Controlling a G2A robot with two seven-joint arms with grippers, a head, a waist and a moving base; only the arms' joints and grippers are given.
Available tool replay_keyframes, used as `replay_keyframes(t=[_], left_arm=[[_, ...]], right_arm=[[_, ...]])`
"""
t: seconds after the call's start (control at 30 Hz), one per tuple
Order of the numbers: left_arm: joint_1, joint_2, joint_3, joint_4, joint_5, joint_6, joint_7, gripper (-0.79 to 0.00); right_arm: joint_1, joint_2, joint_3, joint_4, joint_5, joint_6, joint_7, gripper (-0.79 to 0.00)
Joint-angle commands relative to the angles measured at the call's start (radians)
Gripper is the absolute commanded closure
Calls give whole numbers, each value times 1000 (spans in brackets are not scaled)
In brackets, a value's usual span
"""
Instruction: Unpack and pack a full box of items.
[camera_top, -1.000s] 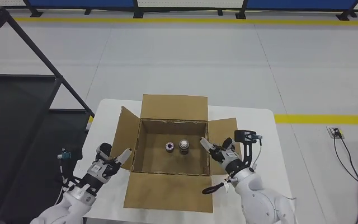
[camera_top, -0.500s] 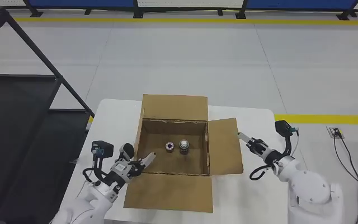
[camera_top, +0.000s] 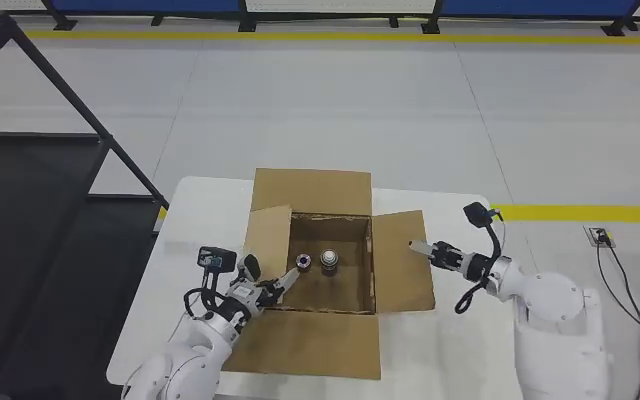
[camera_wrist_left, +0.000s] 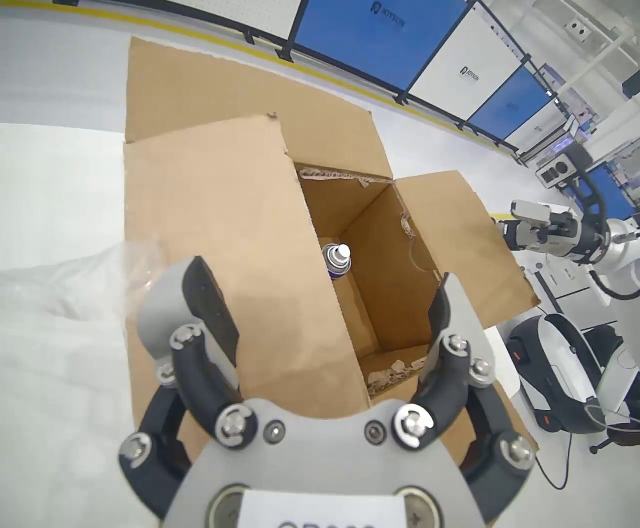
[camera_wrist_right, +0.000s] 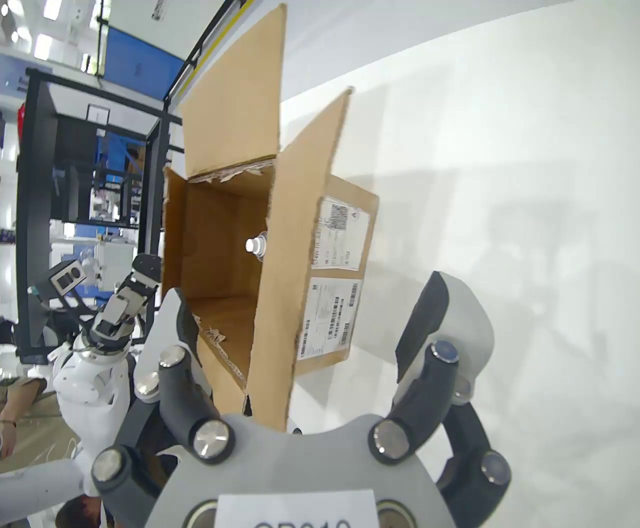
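Inside the box (camera_top: 310, 190), its flap (camera_top: 268, 235) half-hides a can (camera_wrist_left: 336, 256). Left gripper (camera_top: 275, 287), now nearer the box, and right gripper (camera_top: 420, 245) both have their jaws spread.

The box (camera_top: 310, 190) is made of matt brown corrugated cardboard, and its torn rims (camera_wrist_left: 350, 176) are left rough and frayed. Smooth white paper labels (camera_wrist_right: 330, 310) are stuck to one outer wall. Inside, a can (camera_wrist_left: 332, 260) with a glossy printed body is seen, topped by a white plastic cap (camera_wrist_left: 341, 250). The counter (camera_wrist_right: 500, 150) is finished in smooth matt white. The left end effector (camera_wrist_left: 324, 287) and the right end effector (camera_wrist_right: 307, 295) are built with matt grey fingers, faced with dull black rubbery pads (camera_wrist_left: 215, 310) and fastened with shiny metal screws (camera_wrist_left: 235, 425). A crinkled clear plastic film (camera_wrist_left: 132, 265) is seen beside the box.
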Motion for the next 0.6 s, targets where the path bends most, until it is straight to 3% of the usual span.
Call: replay_keyframes(t=[0.0,0.2,0.3,0.43,0.57], left_arm=[[-5,-1,11,8,6,8,3,-785],[-15,-5,33,23,13,28,17,-785],[-16,-6,37,25,15,34,24,-785],[-14,-7,38,22,10,41,33,-785],[-12,-8,38,20,3,42,38,-785]], right_arm=[[6,4,-7,3,58,-30,11,-785],[20,12,-76,-17,233,-70,75,-785],[27,15,-110,-41,206,-34,15,-785],[28,25,-128,-48,318,-55,87,-785],[49,29,-167,-14,325,-27,31,-785]])
